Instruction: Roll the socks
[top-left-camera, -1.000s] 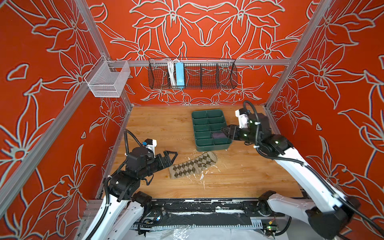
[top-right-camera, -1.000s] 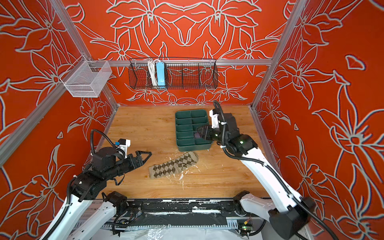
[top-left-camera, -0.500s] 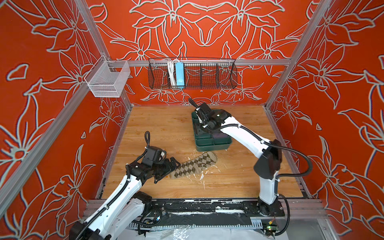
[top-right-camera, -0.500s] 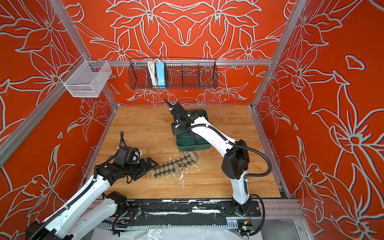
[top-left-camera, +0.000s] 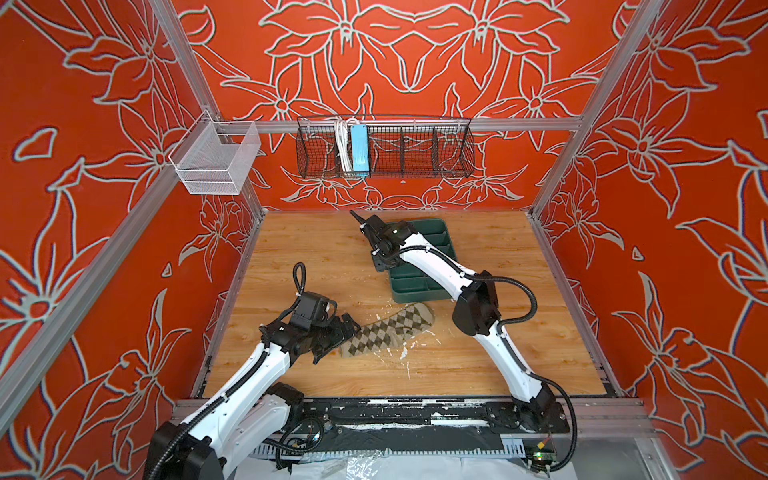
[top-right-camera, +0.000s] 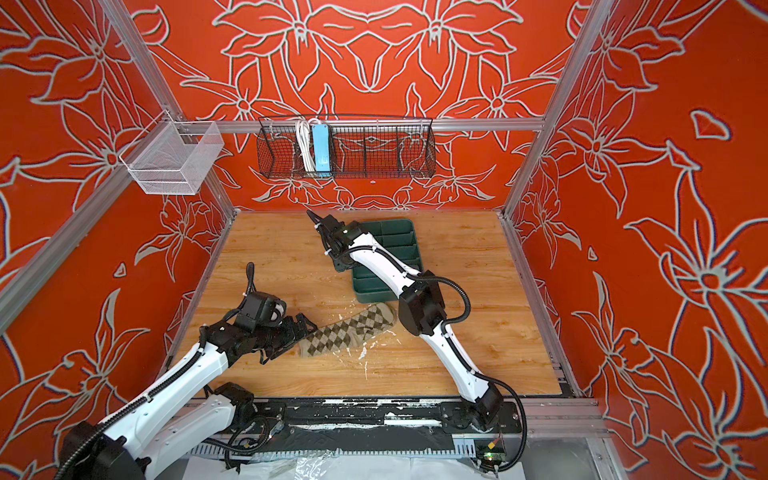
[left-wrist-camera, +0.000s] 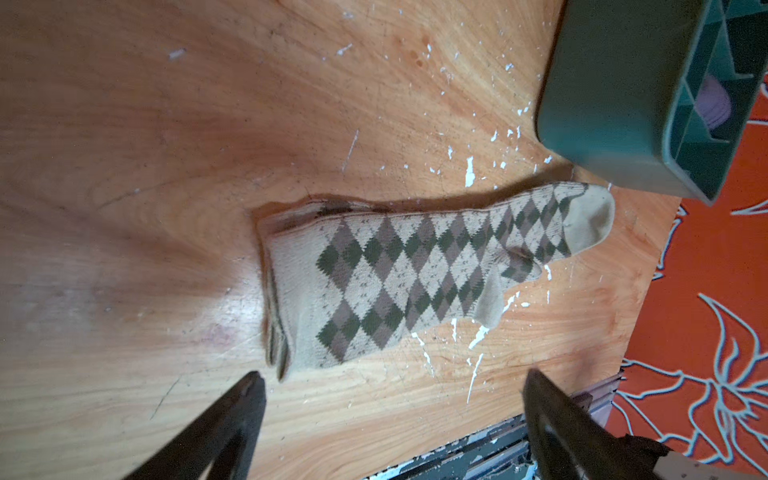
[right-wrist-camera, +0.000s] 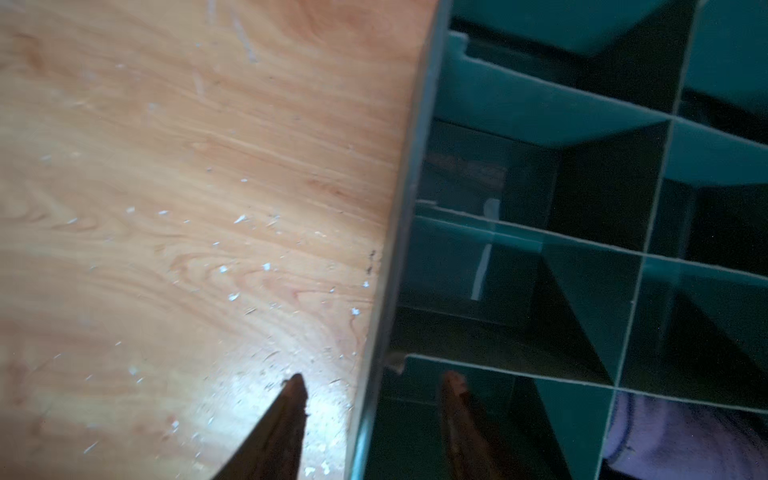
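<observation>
Seeing red floral walls (top-left-camera: 415, 62) boxing in a wood-grain desk (top-left-camera: 311, 257). Have a black wire basket (top-left-camera: 415, 145) hung on the back wall, with a blue box (top-left-camera: 359, 147) and white cable (top-left-camera: 341, 143) standing in it. Find a green divided tray (top-left-camera: 419, 295) at back-middle of the desk, with the right arm (top-left-camera: 436, 270) stretched across it in both top views. Find the beige argyle sock (top-left-camera: 390, 332) flat and unrolled at front-middle of the desk, with toe just beside the tray's front wall and cuff toward the left gripper (top-left-camera: 337, 344). Read left jaws as released and spread wide, nothing between; in the left wrist view see both fingertips (left-wrist-camera: 245, 395) clear of the fabric, one just beside the cuff corner. Spot the right gripper (top-left-camera: 357, 217) at the tray's left wall, about midway along, with jaws parted and gripping nothing. In the right wrist view, see them straddling that wall, one finger over desk, one over a compartment; can't tell whether either touches. Catch the purple sock (right-wrist-camera: 685, 432) down in a tray compartment near the front end, hidden under the arm from above. Note white flecks (left-wrist-camera: 469, 170) scattered on the desk around the argyle sock.
</observation>
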